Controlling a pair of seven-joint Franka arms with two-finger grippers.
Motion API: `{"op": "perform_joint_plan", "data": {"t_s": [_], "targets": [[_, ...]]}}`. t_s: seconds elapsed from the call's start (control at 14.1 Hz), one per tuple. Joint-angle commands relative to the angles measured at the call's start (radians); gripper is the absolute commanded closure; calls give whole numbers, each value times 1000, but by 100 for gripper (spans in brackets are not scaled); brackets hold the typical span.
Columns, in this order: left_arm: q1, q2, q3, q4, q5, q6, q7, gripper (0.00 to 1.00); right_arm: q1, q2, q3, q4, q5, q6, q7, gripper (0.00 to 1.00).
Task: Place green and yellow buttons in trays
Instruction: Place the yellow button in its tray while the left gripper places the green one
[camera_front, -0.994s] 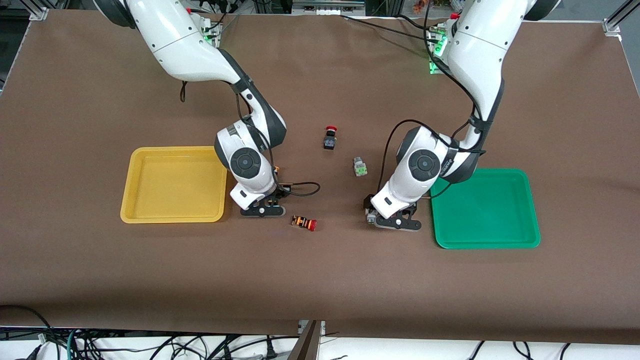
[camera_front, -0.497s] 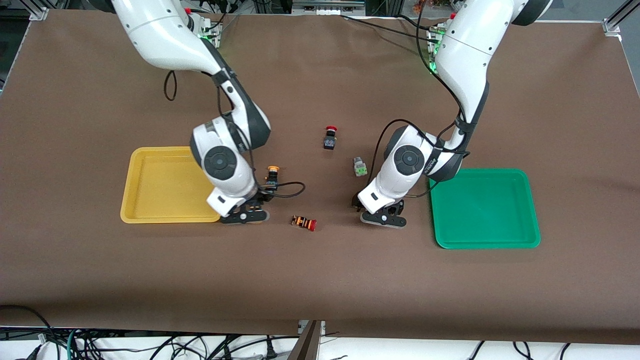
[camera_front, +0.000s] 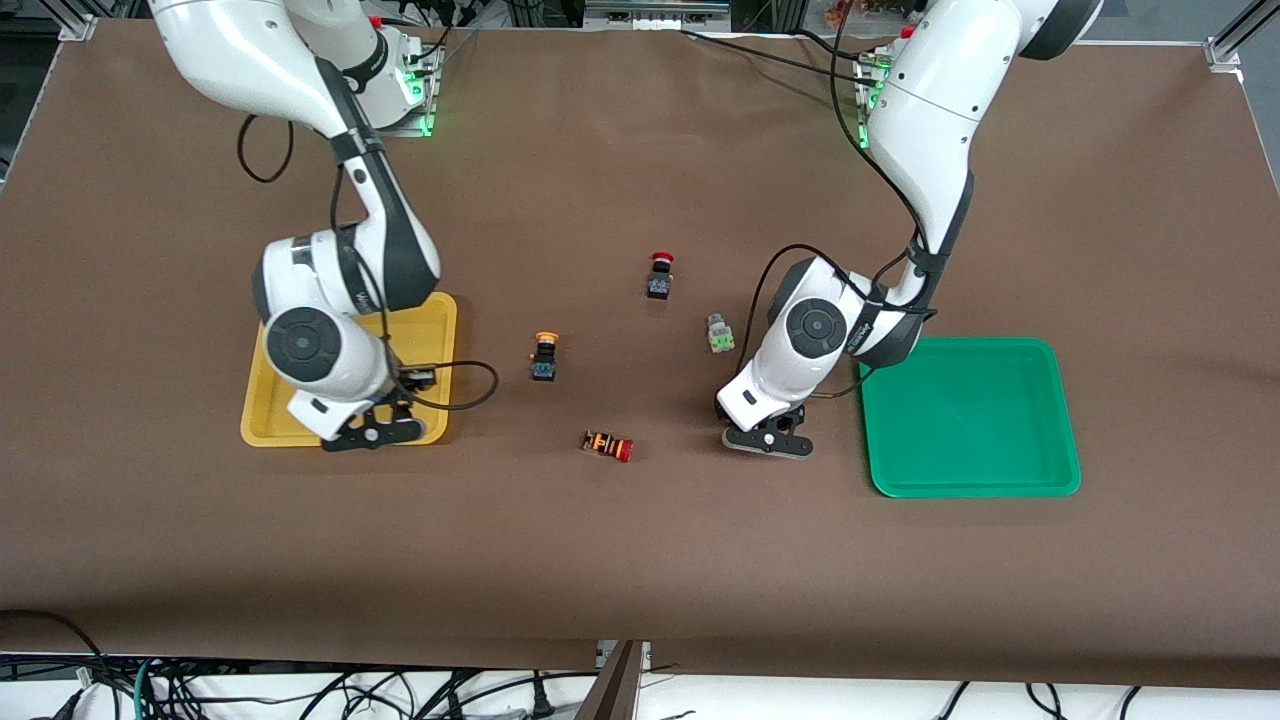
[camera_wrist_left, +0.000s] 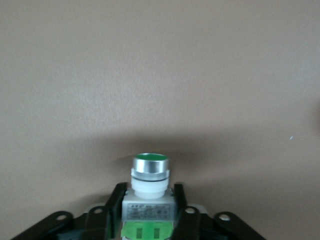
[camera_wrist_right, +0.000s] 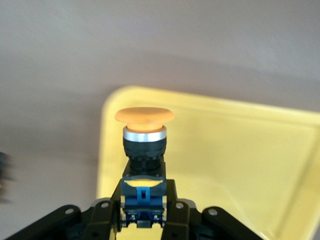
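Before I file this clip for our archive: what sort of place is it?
Most likely a robotics lab bench: a brown-covered table framed by aluminium rails, cables hanging along its edge, and two arms sorting switches. The right pincer holds a yellow button over the yellow tray.

Two shallow rectangular plastic trays: one yellow tray (camera_front: 432, 322), one green tray (camera_front: 970, 415). Two pale grey push-button switches with bright green caps: one lying green-capped switch (camera_front: 720, 333), one gripped green-capped switch (camera_wrist_left: 150, 186). Two black-and-blue switches with round orange-yellow caps: one lying yellow-capped switch (camera_front: 544, 357), one gripped yellow-capped switch (camera_wrist_right: 144, 150). Two red-capped switches: one black red-capped switch (camera_front: 659, 276), one orange-striped red-capped switch (camera_front: 608, 446).
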Motion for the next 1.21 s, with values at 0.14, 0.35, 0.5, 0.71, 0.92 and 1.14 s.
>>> {"op": "perform_joint_plan", "data": {"t_s": [0.14,0.35,0.5,0.71,0.92,1.14], "targets": [[27,-132,24,9,-7,-245,8,100,6,-159,-102,-360,9,204,-78,100],[82,-175,29,6,21,-411,49,100,-47,-157,-142,-434,36,248,-181,100],[149,-178,26,0,97,-437,127,100,-81,-155,-142,-460,73,248,-203,100],[243,-165,27,-13,121,-431,262,100,-93,-139,-142,-477,99,279,-204,100],[315,-136,23,-28,119,-385,363,100,-95,-116,-142,-481,101,310,-204,94],[320,-135,18,-100,118,-306,363,99,-93,-105,-139,-463,101,316,-203,36]]}}
